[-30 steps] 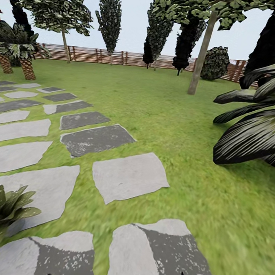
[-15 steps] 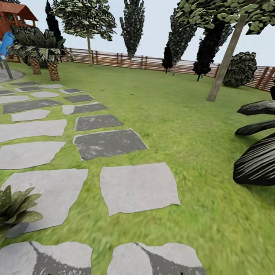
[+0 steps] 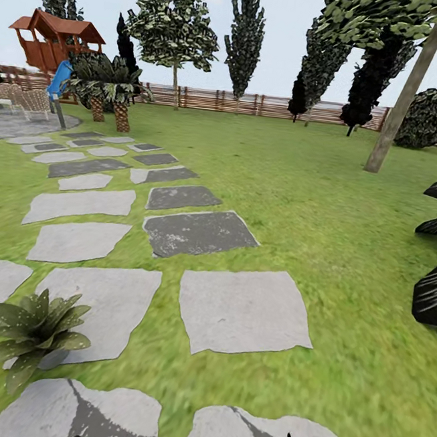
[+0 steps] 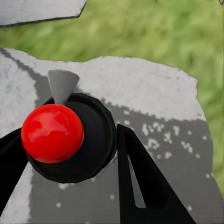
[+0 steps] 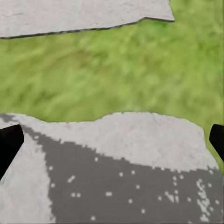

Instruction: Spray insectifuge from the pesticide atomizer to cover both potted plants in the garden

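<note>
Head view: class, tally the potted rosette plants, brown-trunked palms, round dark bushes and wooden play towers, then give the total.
Potted plant: 1
Palms: 2
Round dark bush: 1
Wooden play tower: 1
Total: 5

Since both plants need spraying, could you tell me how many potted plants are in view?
1: a potted plant on the lower-left stepping stone. The second may be out of frame.
</note>
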### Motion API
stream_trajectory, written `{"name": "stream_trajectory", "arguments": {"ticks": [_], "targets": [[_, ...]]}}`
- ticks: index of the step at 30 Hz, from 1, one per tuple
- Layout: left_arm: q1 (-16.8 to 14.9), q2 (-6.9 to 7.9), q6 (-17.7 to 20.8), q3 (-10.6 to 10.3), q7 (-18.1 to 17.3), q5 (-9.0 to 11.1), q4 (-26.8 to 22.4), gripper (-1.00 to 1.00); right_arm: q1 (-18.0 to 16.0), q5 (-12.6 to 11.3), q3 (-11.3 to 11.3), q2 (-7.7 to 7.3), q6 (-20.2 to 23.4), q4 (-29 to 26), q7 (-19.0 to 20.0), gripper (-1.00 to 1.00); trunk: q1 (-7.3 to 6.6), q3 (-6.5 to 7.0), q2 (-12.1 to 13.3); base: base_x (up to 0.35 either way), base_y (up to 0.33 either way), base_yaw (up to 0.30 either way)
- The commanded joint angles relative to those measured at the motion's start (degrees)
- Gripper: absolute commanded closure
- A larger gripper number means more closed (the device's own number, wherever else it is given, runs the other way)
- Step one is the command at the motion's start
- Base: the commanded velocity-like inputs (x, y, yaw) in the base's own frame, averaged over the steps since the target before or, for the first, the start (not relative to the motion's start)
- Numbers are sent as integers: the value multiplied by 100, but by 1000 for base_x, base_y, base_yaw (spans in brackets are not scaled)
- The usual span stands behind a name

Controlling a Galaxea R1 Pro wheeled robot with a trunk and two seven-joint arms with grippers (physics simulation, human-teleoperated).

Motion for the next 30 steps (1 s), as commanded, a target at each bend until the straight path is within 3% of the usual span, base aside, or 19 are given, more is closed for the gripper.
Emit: {"name": "stream_trajectory", "arguments": {"ticks": [1,30], "targets": [[-4,1,-7,49,-46,-1,2,100,-3,56,-48,-1,-21,5,-3,-100,2,-2,-2,328,0,230],[-4,-3,2,50,-46,-9,2,100,-3,56,-53,-1,-12,5,-3,-100,2,2,-2,321,-132,11]]}}
